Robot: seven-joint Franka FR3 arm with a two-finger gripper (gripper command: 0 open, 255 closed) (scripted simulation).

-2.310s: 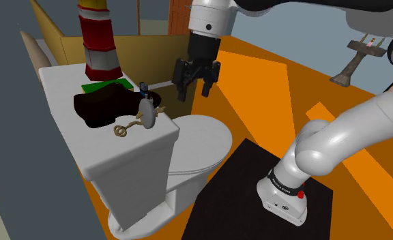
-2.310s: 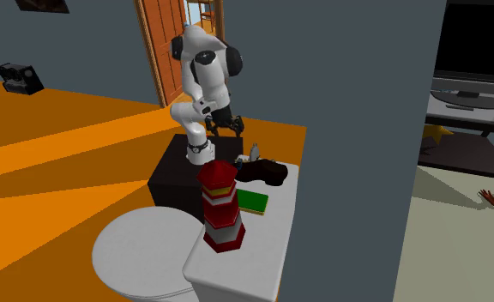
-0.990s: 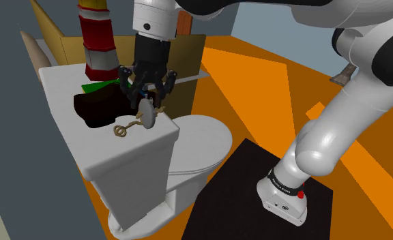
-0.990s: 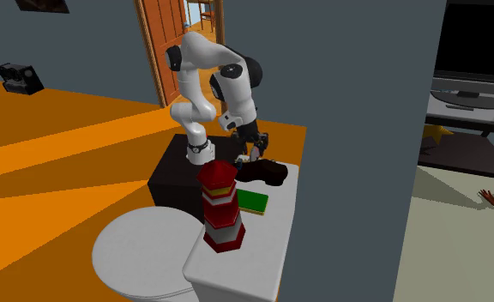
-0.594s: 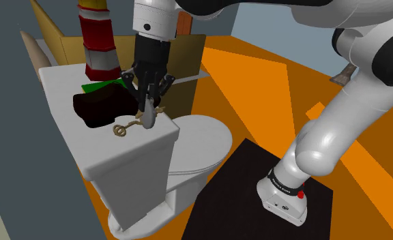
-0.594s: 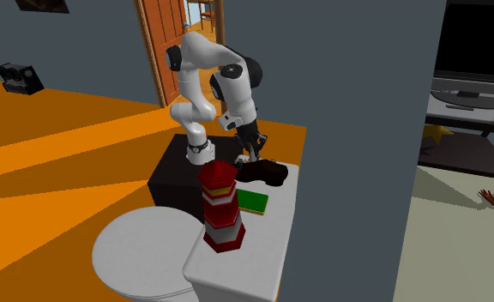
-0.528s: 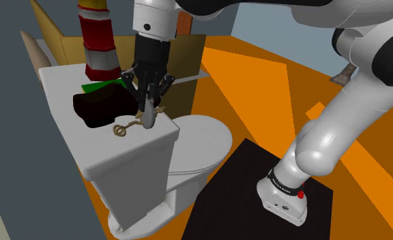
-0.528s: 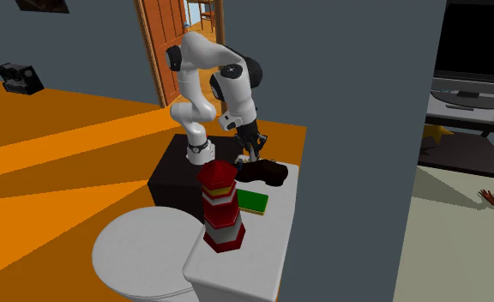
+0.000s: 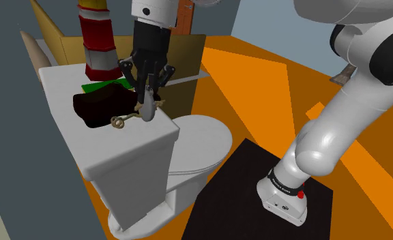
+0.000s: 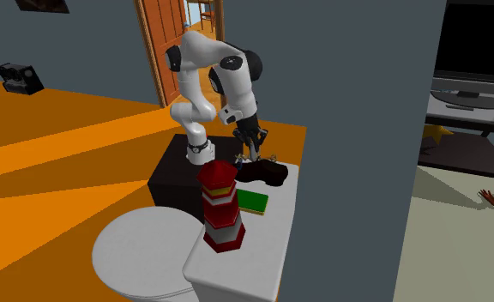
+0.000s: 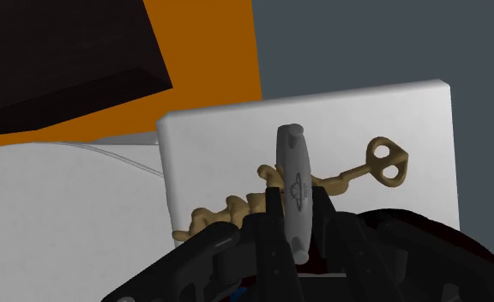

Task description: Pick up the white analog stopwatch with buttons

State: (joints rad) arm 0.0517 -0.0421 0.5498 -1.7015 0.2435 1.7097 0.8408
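Grey-white and seen edge-on, the stopwatch (image 11: 294, 184) sits clamped between the fingers of my gripper (image 11: 295, 225) just above the toilet tank lid (image 11: 211, 146), so I judge a slow, straight lift best, letting its tan chain (image 11: 228, 208) and key (image 11: 384, 160) trail free.

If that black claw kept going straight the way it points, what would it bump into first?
The gripper, shut on the grey stopwatch, points down at the white toilet tank lid. The stopwatch and its tan key chain would probably meet that lid first; the gap is unclear.
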